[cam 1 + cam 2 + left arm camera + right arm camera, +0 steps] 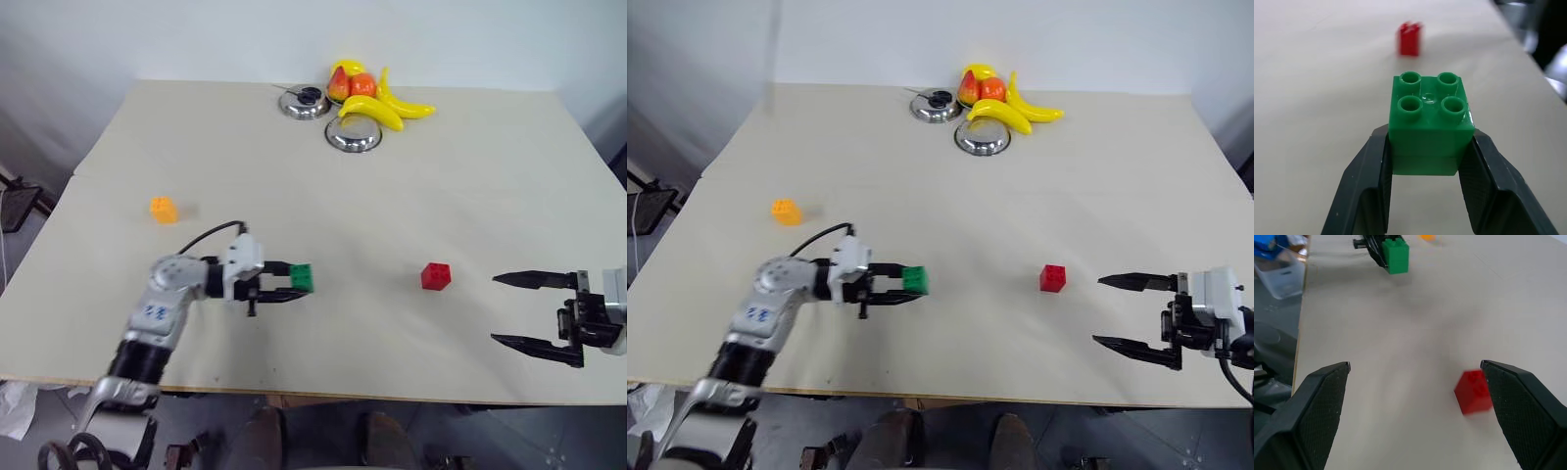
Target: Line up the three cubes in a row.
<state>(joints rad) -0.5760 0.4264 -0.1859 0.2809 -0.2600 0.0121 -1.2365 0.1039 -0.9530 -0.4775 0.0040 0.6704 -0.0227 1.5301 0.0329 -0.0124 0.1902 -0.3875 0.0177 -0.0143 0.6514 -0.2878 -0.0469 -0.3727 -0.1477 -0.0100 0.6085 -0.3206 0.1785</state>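
Row not yet formed; one cube in hand.
Orange-yellow cube (163, 209) sits alone at tabletop (294, 166) left. Left claw (290, 285) is clenched on green cube (301, 277), carried above the surface. Red cube (436, 276) rests right of centre, apart. Right claw (537, 309) is spread wide, empty. All placements remain.

A pale table (294, 176) seen from above, with the left gripper (294, 287) clamped on a green block (302, 278) near the front edge, pointing toward a red block (436, 276) that sits apart to its right. An orange-yellow block (164, 210) lies alone behind the left arm, and the right gripper (519, 310) hovers with its two black fingers spread wide near the red block. At the far edge sit two metal bowls (354, 135) with yellow bananas (392, 106) and red-orange fruit (351, 85) beside them.
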